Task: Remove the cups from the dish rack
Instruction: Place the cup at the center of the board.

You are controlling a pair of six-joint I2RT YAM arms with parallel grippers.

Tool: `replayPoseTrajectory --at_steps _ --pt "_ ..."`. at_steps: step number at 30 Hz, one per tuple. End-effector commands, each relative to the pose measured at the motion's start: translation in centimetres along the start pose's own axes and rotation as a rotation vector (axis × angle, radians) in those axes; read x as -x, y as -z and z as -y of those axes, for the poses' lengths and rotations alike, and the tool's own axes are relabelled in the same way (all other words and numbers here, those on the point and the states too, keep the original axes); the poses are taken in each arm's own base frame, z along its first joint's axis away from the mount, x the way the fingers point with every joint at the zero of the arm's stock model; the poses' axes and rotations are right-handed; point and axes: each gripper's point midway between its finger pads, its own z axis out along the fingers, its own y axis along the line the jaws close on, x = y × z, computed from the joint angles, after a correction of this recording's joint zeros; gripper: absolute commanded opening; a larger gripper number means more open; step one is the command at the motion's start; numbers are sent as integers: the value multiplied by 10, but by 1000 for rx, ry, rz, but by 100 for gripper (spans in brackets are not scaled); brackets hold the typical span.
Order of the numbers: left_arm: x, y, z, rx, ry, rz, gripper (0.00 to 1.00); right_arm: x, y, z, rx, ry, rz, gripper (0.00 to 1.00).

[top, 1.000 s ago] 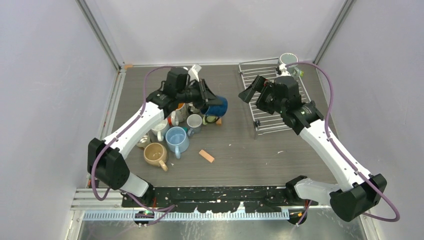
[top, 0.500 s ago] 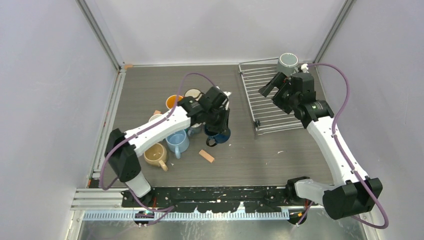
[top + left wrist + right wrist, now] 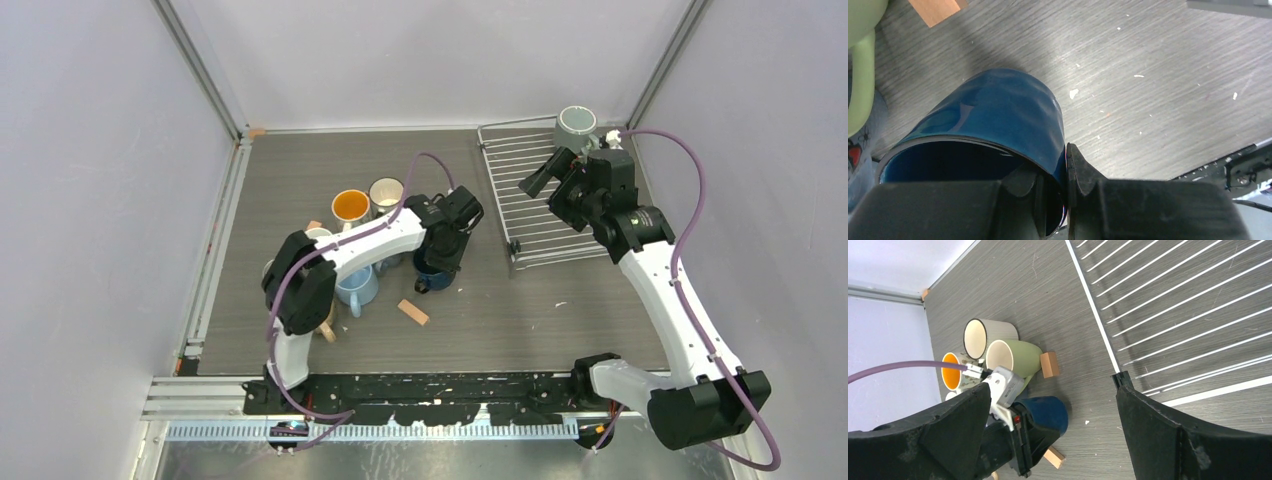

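Observation:
My left gripper (image 3: 1065,160) is shut on the rim of a navy cup (image 3: 998,110), one finger inside and one outside. In the top view this navy cup (image 3: 435,274) is low at the table, just left of the dish rack (image 3: 520,215), at the edge of a cluster of cups. My right gripper (image 3: 548,172) hangs open over the silver wire rack (image 3: 1168,315) with nothing between its fingers. A grey-green cup (image 3: 577,125) stands at the rack's far right corner.
Left of the navy cup stand an orange-lined cup (image 3: 350,205), a cream cup (image 3: 386,191), a light blue cup (image 3: 355,285) and a lime green cup (image 3: 1018,357). Wooden blocks lie nearby (image 3: 413,312), (image 3: 1049,364). Walls enclose the table.
My left arm has carried the navy cup nearer, down toward the table. My right gripper has shifted toward the rack's far right, staying open.

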Motion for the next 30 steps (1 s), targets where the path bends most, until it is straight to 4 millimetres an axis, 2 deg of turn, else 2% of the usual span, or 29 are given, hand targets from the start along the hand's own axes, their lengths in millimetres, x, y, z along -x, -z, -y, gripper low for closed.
replayPoseTrajectory --at_steps 1,10,21,30 --pt "24 5 1 32 -48 65 0 13 13 -10 36 15 48 100" --pt "23 -18 -6 89 -72 31 0 13 14 -10 36 24 52 100" --pt "37 -37 -4 109 -92 38 0 12 12 -7 29 24 47 100" --pt "52 -42 4 99 -117 58 0 15 16 -7 25 27 58 100"
